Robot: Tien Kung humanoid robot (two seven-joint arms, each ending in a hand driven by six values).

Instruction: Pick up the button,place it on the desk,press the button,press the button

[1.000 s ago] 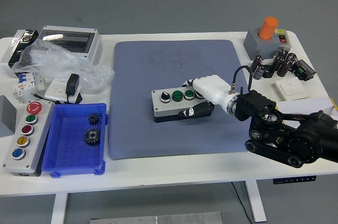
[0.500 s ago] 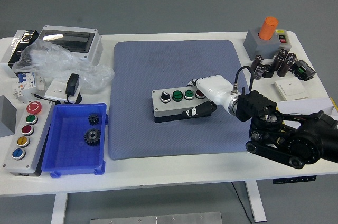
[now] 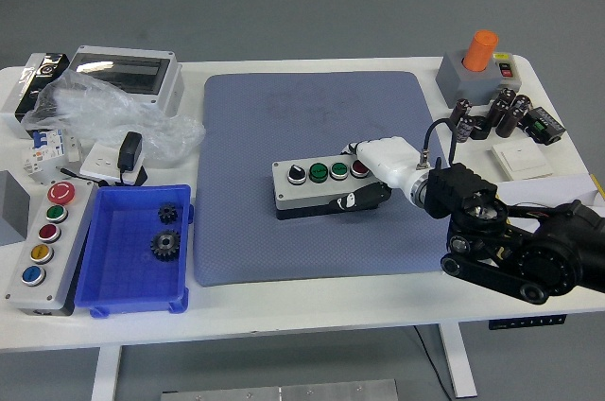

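Note:
A grey button box (image 3: pixel 312 188) lies flat on the blue-grey mat (image 3: pixel 284 108) near its middle. Its top shows a black-and-white selector, two green buttons and a red button (image 3: pixel 359 168). My right hand (image 3: pixel 364 176), white on a black arm, is at the box's right end. Its thumb (image 3: pixel 352 200) lies along the box's front face and its fingertips (image 3: pixel 352 148) show behind the box. The hand is loosely spread around that end, not clamped on it. The left arm is out of view.
A blue bin (image 3: pixel 113 269) with two gears and a grey multi-button panel (image 3: pixel 43 240) sit front left. A plastic bag (image 3: pixel 104 113) and an enclosure (image 3: pixel 128 75) are back left. An orange-button box (image 3: pixel 477 65), capacitors (image 3: pixel 492 113) and a white switch (image 3: pixel 522 160) are at the right.
My right hand has slid a little to the right at the box's end, uncovering the red button. The box has stayed put on the mat.

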